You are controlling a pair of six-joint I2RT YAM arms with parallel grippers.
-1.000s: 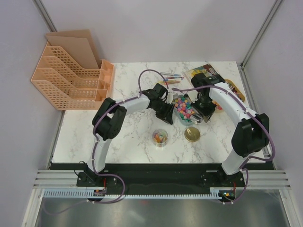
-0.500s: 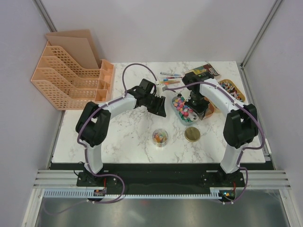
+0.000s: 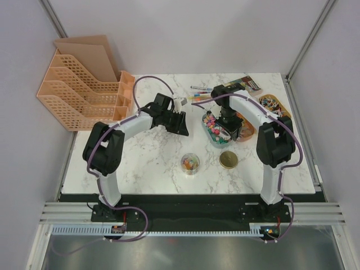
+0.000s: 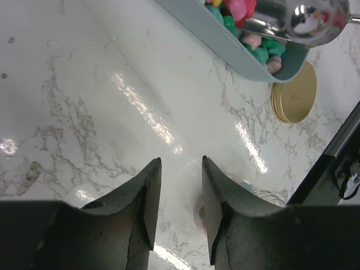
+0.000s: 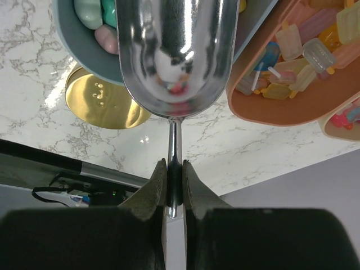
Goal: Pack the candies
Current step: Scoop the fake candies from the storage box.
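Note:
The candies [image 3: 214, 125] are small pink, green and yellow sweets piled in a teal tray [image 3: 211, 136] at mid-table; they also show in the left wrist view [image 4: 239, 10] and the right wrist view [image 5: 94, 17]. A small clear jar [image 3: 190, 163] nearer the front holds a few candies. My right gripper [image 5: 174, 166] is shut on the handle of a metal scoop [image 5: 174, 50], with the scoop's bowl over the tray's near end [image 4: 315, 19]. My left gripper [image 4: 178, 163] is open and empty, low over bare marble left of the tray [image 3: 180, 125].
A flat gold lid [image 3: 228, 160] lies right of the jar. An orange tray [image 5: 292, 104] of wrapped sweets and lollipops sits right of the teal tray. Pens [image 3: 202, 90], a box [image 3: 246, 84], a tray of lollipops [image 3: 273, 104] and peach file racks [image 3: 84, 93] stand behind.
My left gripper has drawn back to the left, away from the teal tray. My right gripper has moved the scoop farther back and left over the tray.

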